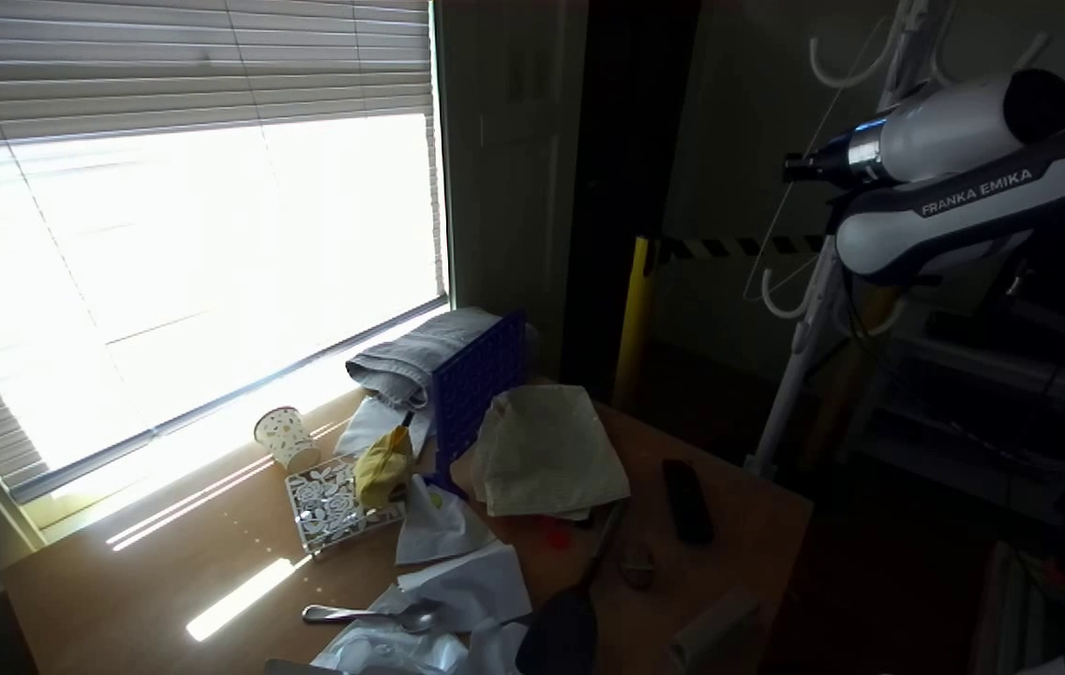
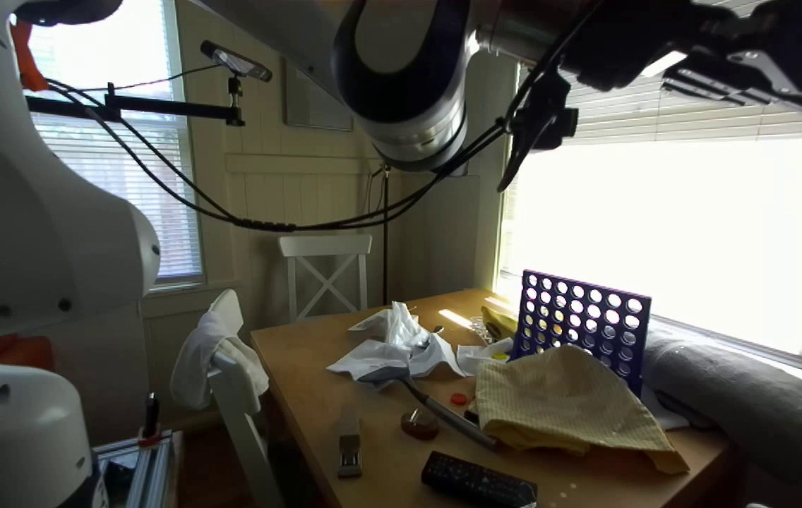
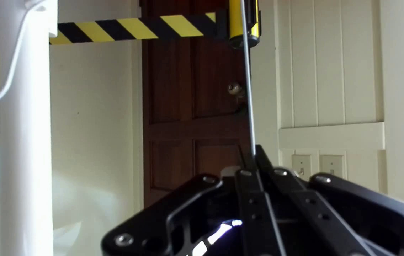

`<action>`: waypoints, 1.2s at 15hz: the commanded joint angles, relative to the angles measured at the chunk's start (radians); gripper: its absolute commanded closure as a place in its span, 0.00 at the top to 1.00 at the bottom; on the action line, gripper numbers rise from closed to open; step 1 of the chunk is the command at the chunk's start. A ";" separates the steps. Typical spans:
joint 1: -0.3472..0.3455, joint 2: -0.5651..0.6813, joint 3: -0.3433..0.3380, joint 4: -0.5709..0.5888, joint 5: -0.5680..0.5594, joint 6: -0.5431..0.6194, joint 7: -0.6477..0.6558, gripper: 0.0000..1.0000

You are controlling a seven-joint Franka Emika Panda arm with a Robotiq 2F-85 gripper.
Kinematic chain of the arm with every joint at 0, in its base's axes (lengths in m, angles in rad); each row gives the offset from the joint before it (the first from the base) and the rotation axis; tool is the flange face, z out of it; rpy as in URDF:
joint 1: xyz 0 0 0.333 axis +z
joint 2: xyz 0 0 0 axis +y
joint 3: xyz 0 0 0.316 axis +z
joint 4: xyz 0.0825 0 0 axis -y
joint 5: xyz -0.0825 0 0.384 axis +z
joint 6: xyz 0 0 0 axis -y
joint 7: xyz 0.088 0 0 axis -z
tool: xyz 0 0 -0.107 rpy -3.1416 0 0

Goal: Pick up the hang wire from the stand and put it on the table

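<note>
Wrist view: the claw [image 3: 255, 158] is clamped together on the hang wire [image 3: 248, 71], a thin pale line running straight out from it. At the left is the stand [image 3: 25, 149], a white pole crossed in front by a bent pale wire [image 3: 11, 71]. In an exterior view the hang wire slants from near an upper hook [image 1: 837, 82], past the claw, to just beside a lower hook [image 1: 770, 300]; whether it touches either is too fine to tell. Behind, striped tape [image 3: 127, 28] runs to a yellow post [image 3: 235, 21]. Well apart, the table [image 1: 120, 605] carries a tan cloth [image 1: 547, 455] just beside an upright blue grid [image 1: 481, 394], a spatula [image 1: 562, 628], a black remote [image 1: 687, 502] and a spotted cup [image 1: 284, 436].
</note>
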 commanded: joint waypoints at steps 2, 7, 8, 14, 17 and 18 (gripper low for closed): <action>0.190 0.009 -0.118 -0.063 -0.029 -0.040 -0.079 0.01; 0.401 0.018 -0.238 -0.101 -0.094 -0.141 -0.148 0.01; 0.434 0.018 -0.257 -0.108 -0.113 -0.159 -0.155 0.01; 0.661 0.037 -0.405 -0.107 -0.270 -0.367 -0.196 0.01; 0.772 0.066 -0.480 -0.092 -0.340 -0.472 -0.208 0.01; 0.806 0.077 -0.504 -0.087 -0.362 -0.501 -0.211 0.01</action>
